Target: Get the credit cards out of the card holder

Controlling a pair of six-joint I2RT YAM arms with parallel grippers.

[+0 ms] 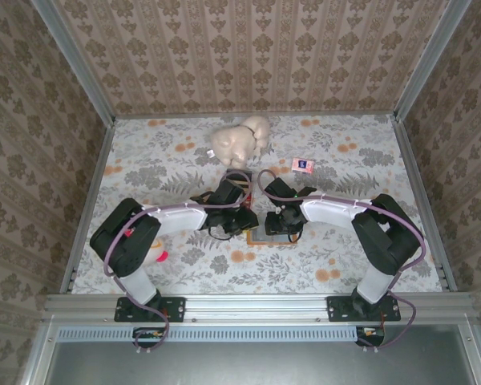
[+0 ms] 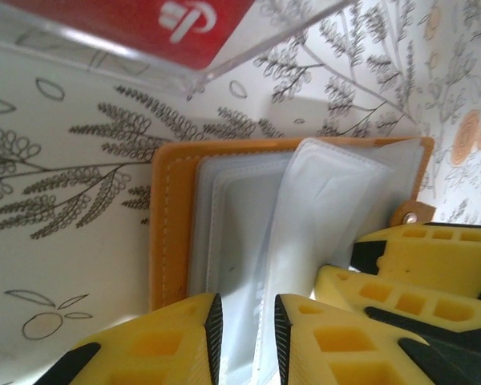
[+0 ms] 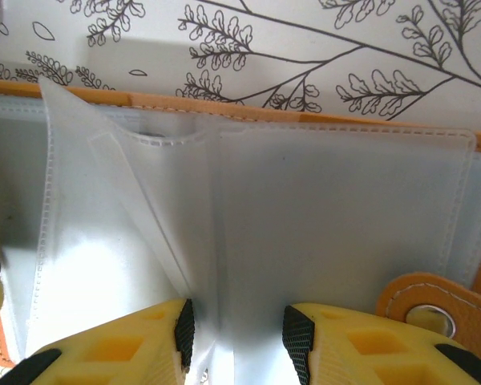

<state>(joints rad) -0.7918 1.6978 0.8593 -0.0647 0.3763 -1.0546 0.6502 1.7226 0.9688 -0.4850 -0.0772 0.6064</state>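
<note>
The card holder (image 1: 261, 238) lies open on the floral counter (image 1: 345, 257) between the two arms, orange cover down and pale plastic pockets (image 3: 329, 224) fanned upward. The left gripper (image 2: 247, 313) has its jaws narrowly parted with one pocket leaf between them; whether they pinch it cannot be told. The right gripper (image 3: 236, 325) has its jaws spread, straddling a raised fold of another leaf. A red card (image 2: 184, 20) lies just beyond the holder, behind a clear plastic edge (image 2: 224, 68). A plush toy (image 1: 240, 140) and a pink packet (image 1: 303, 165) sit farther back.
</note>
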